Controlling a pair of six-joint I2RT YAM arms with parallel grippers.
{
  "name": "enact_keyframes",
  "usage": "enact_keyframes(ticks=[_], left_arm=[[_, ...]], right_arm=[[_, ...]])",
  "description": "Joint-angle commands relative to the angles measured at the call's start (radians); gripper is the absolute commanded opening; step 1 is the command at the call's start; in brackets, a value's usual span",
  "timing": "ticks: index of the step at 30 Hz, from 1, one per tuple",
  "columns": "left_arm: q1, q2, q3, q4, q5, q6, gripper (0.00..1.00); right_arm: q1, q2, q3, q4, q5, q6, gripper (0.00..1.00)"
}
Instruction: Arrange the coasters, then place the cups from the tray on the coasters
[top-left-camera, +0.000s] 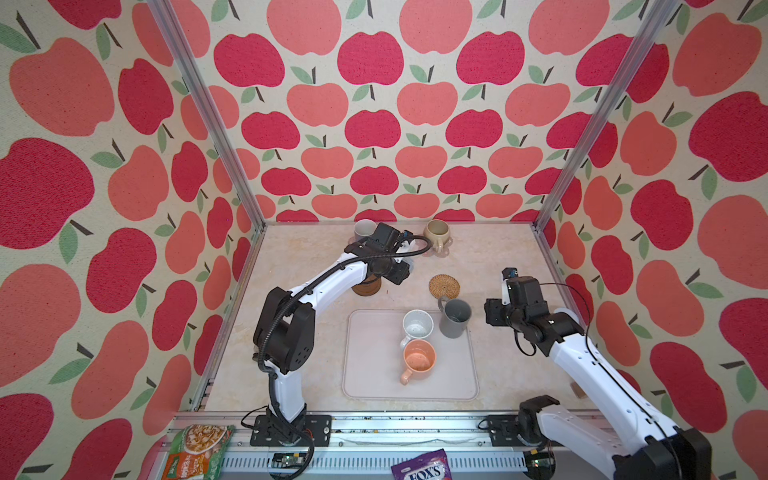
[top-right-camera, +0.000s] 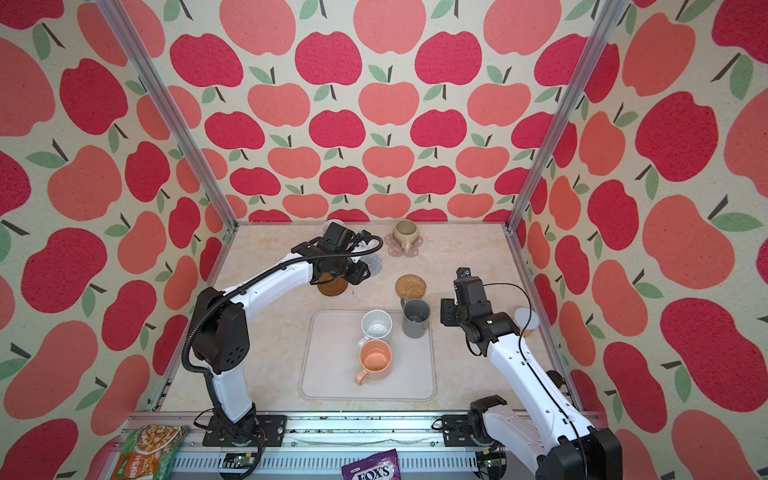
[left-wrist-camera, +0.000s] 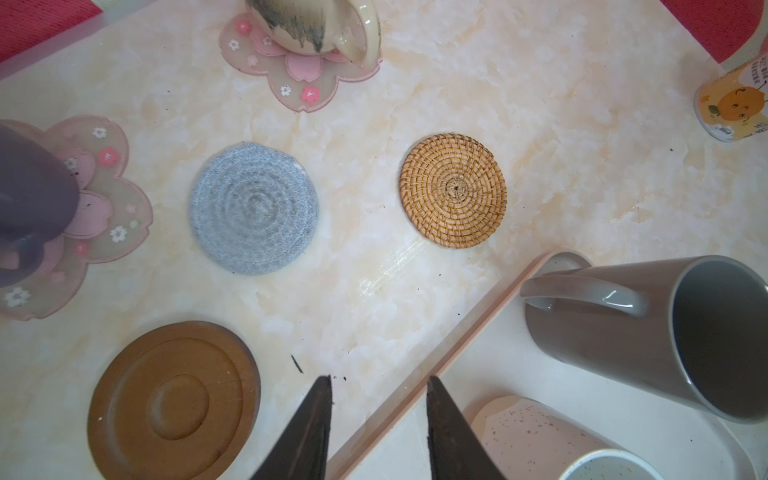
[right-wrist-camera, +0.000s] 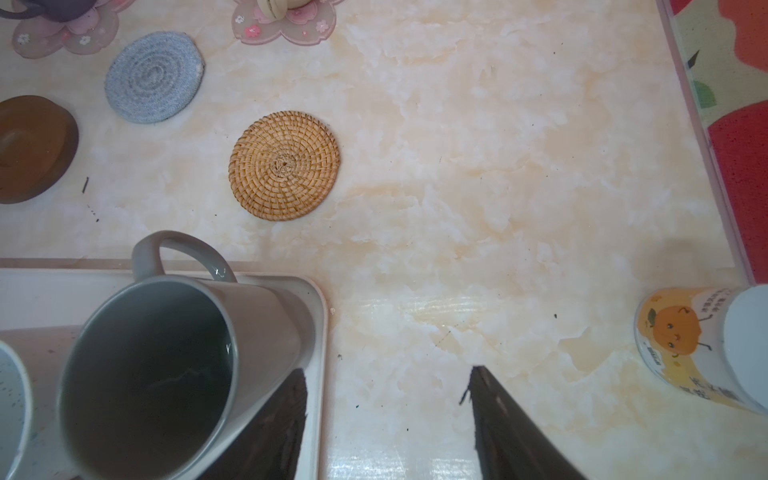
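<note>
FOX'S candy bag (top-left-camera: 419, 467) and a noodle packet (top-left-camera: 199, 451) lie on the front rail, off the work area.

Tray (top-left-camera: 374, 374) holds three cups: peach mug (top-left-camera: 419, 360), white mug (top-left-camera: 417, 326), and dark grey mug (top-left-camera: 455, 318) in its far right corner.

Right gripper (right-wrist-camera: 386, 382): jaws apart, empty, one finger just beside the grey mug's wall. Left gripper (left-wrist-camera: 379, 380): part open, empty, over the tray's far edge near the brown disc (left-wrist-camera: 174, 399).

Free coasters: brown disc, rattan round (top-left-camera: 444, 286), blue-grey round (left-wrist-camera: 253, 208).

Far row: lavender mug (top-left-camera: 364, 230) and beige-olive mug (top-left-camera: 437, 232), each on a pink flower coaster (top-right-camera: 403, 245).

Judged step: third cup pickup. Next move likely calls for straddling the grey mug's wall, closing, clearing the tray rim, then setting down on the rattan round.
</note>
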Motion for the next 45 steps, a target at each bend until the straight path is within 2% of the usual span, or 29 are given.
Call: enact_keyframes(ticks=[1,10,15,21,31,38,45], left_arm=[[0.0,-0.055,-0.04,0.009,-0.037,-0.015,0.4],[0.018,-0.164,-0.146,0.016,-0.065,-0.031,0.4],[0.035,-0.192,-0.182,0.016,-0.055,-0.042,0.4],[0.041,-0.198,-0.202,0.006,-0.042,-0.041,0.4],[0.046,-0.193,-0.206,-0.008,-0.013,-0.041,0.4],[0.046,-0.196,-0.215,-0.015,-0.007,-0.046,0.4],[0.046,-0.199,-0.218,-0.025,-0.008,-0.046,0.4]], right_arm=[[-0.005,0.068,0.101,0.033,-0.046,-0.078,0.65],[-0.001,0.316,0.314,0.016,-0.169,-0.148,0.64],[0.029,0.466,0.452,-0.065,-0.243,-0.203,0.63],[0.11,0.58,0.529,-0.161,-0.247,-0.289,0.62],[0.162,0.726,0.634,-0.347,-0.222,-0.353,0.6],[0.184,0.784,0.691,-0.396,-0.229,-0.36,0.59],[0.187,0.8,0.687,-0.43,-0.144,-0.351,0.58]])
